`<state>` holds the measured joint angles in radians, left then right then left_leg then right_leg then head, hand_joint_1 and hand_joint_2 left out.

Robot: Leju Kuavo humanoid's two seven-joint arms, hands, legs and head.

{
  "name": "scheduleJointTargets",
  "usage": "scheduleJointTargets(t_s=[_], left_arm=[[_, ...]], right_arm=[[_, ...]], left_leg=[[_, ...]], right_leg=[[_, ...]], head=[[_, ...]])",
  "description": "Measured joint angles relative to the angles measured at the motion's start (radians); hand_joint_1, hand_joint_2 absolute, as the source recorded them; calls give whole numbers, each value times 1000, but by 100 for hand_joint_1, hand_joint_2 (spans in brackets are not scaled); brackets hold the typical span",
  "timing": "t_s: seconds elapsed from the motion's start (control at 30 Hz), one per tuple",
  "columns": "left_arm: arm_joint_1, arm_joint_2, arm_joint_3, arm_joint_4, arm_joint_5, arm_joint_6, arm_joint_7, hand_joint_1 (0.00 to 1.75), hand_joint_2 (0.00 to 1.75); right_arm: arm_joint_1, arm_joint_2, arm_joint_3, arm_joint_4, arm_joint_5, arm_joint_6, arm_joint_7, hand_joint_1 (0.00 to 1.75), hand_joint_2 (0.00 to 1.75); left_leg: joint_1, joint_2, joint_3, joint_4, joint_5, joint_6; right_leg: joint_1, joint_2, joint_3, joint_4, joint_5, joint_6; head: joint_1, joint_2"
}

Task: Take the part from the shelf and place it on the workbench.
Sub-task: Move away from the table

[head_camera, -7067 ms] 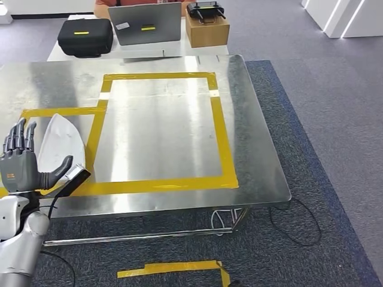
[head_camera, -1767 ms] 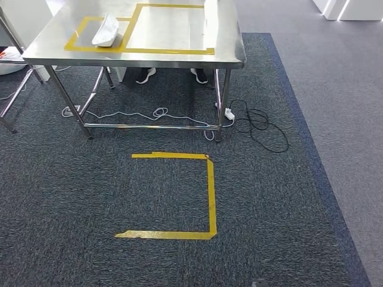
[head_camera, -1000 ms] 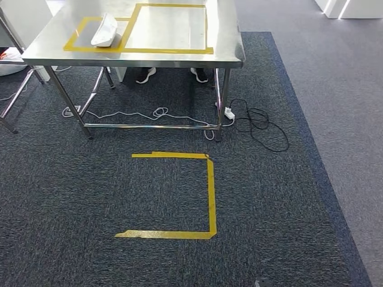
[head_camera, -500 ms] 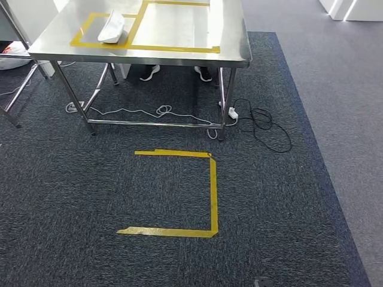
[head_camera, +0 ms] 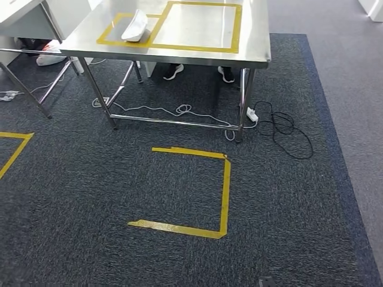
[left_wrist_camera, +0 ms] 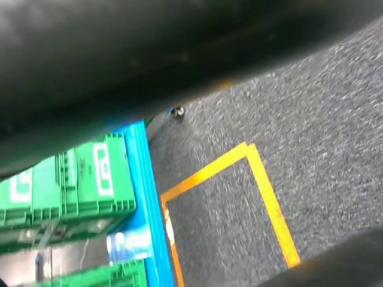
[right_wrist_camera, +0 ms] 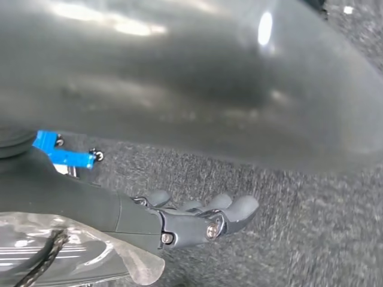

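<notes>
While one white part lies on one workbench, two shoes show beneath.

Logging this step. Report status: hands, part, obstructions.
Right hand hangs empty over carpet, fingers out straight. White part on workbench, inside small yellow tape box. Person's shoes under bench.

We see a glossy steel tabletop, rough matt carpet under it, and green plastic crates.
</notes>
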<state>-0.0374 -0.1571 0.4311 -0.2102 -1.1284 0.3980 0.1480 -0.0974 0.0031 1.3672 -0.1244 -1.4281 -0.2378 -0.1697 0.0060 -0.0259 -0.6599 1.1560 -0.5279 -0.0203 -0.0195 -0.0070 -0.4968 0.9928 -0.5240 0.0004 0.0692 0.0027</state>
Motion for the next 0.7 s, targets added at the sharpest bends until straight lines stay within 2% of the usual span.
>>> scheduleJointTargets(t_s=[0.03, 0.07, 0.1, 0.13, 0.17, 0.23, 0.27, 0.3, 0.37, 0.4, 0.47, 0.5, 0.53, 0.57, 0.6, 0.63, 0.67, 0.7], left_arm=[[-1, 0, 0, 0, 0, 0, 0, 0, 0], [-1, 0, 0, 0, 0, 0, 0, 0, 0], [0, 0, 0, 0, 0, 0, 0, 0, 0], [2, 0, 0, 0, 0, 1, 0, 0, 0], [3, 0, 0, 0, 0, 2, 0, 0, 0], [2, 0, 0, 0, -1, 4, -1, 0, 0], [0, -1, 0, 0, -1, 4, -2, 0, 0], [-2, -1, 0, 0, -2, 4, -2, 0, 0], [0, -1, 1, 0, -2, 4, -3, 0, 0], [2, 0, 1, 0, -3, 4, -3, 0, 0], [2, -1, 3, 0, -4, 4, -3, 0, 0], [0, -2, 5, 0, -5, 4, -3, 0, 0], [-2, -4, 6, 0, -7, 4, -2, 0, 0], [-3, -5, 8, 0, -8, 3, -2, 0, 0], [-2, -6, 10, 0, -10, 3, 0, 0, 0], [-1, -6, 11, 0, -10, 3, 1, 0, 0], [0, -6, 12, 0, -10, 3, 1, 0, 0], [0, -6, 13, 0, -11, 3, 2, 0, 0]], right_arm=[[2, 0, 0, 0, 0, 0, 0, 0, 0], [3, 0, 0, 0, 0, 0, 0, 0, 0], [4, 0, 0, 0, -1, 0, 0, 0, 0], [4, 0, 0, 0, -1, 0, 0, 0, 0], [3, 0, 0, 0, -2, 0, 0, 0, 0], [-1, 0, 0, 0, -2, 0, 0, 0, 0], [-2, 0, 0, 0, -1, 0, -1, 0, 0], [-3, 0, 0, 0, -1, 0, -1, 0, 0], [-5, 0, 1, 0, 2, 0, -1, 0, 0], [-7, 0, 2, 0, 4, 0, -1, 0, 0], [-8, 0, 5, 0, 10, 0, -1, 0, 0], [-7, 0, 8, 0, 15, 0, 0, 0, 0], [-5, 0, 12, 0, 21, 0, 0, 0, 0], [-3, 0, 17, 0, 28, -1, 1, 0, 0], [-1, 0, 23, 0, 36, -2, 1, 0, 0], [0, 0, 28, 0, 41, -3, 2, 0, 0], [0, 0, 33, 0, 45, -4, 2, 0, 0], [0, 0, 37, 0, 48, -4, 2, 0, 0]], left_leg=[[1, 9, -26, 68, -34, -2], [1, 13, -44, 119, -54, -3], [1, 15, -46, 140, -56, -3], [0, 18, -29, 119, -38, -1], [-1, 27, 6, 60, -8, 4], [-9, 69, 83, -83, 42, 17], [-13, 87, 105, -128, 52, 24], [-17, 96, 111, -147, 51, 29], [-18, 79, 107, -155, 54, 36], [-16, 69, 107, -159, 58, 41], [-11, 47, 107, -169, 67, 53], [-10, 36, 104, -170, 70, 57], [-11, 22, 101, -169, 73, 60], [-11, 8, 98, -169, 74, 61], [-12, -6, 97, -168, 75, 61], [-12, -21, 96, -167, 77, 59], [-12, -36, 97, -166, 78, 58], [-11, -50, 97, -165, 79, 56]], right_leg=[[2, -14, -3, 0, 1, -2], [4, -29, -5, 1, 1, -3], [5, -43, -7, 1, 2, -3], [7, -56, -7, 1, 2, -3], [8, -69, -6, 1, 1, -2], [12, -91, -3, 2, -1, 1], [15, -101, -3, 3, -2, 4], [17, -111, -3, 3, -3, 8], [19, -128, -3, 2, -5, 17], [17, -116, -5, 7, -12, 22], [14, -59, -35, 72, -57, 31], [12, -26, -64, 135, -90, 33], [11, -7, -98, 206, -121, 34], [11, 1, -127, 263, -139, 35], [10, 5, -142, 289, -139, 36], [10, 7, -139, 277, -118, 35], [10, 13, -116, 224, -81, 33], [9, 30, -82, 149, -41, 30]], head=[[-2, 0], [-2, 0], [-2, 0], [-2, 0], [-2, 0], [-2, 0], [-1, 0], [-2, 0], [-2, 0], [-1, 0], [3, 0], [4, 0], [5, 0], [4, 0], [4, 0], [4, 0], [4, 0], [4, 0]])
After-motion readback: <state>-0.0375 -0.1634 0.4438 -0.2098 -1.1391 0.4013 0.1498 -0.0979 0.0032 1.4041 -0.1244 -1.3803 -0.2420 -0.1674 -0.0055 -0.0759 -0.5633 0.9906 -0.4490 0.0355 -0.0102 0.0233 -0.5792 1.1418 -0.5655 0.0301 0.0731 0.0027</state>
